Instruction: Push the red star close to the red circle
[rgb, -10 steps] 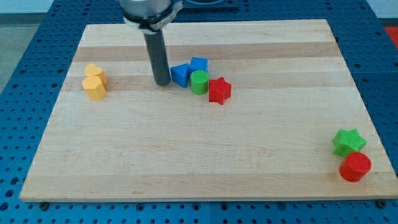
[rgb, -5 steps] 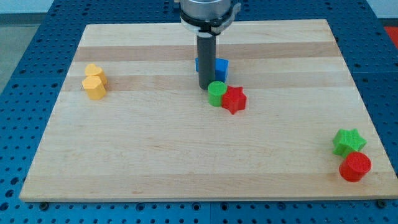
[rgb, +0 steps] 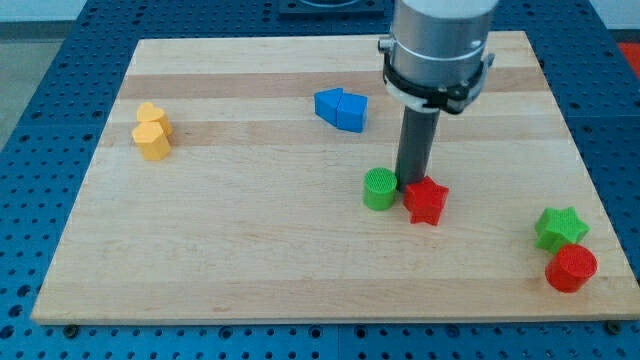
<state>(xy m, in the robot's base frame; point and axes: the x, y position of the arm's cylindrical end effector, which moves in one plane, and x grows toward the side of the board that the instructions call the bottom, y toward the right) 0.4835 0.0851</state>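
Note:
The red star (rgb: 427, 201) lies right of the board's middle. The red circle (rgb: 571, 268) sits near the board's bottom right corner, far to the star's right and lower. My tip (rgb: 411, 185) stands just behind the star, touching its upper left edge, between it and a green cylinder (rgb: 380, 189) on the star's left.
A green star (rgb: 560, 228) sits touching the red circle from above. Two blue blocks (rgb: 340, 108) lie together toward the view's top, left of the rod. Two yellow blocks (rgb: 152, 131) sit near the board's left edge. The wooden board (rgb: 250, 250) ends close below the red circle.
My tip has swept right and down the view. The red star and green cylinder have slid with it toward the bottom right. The blue blocks stayed behind, slightly shifted.

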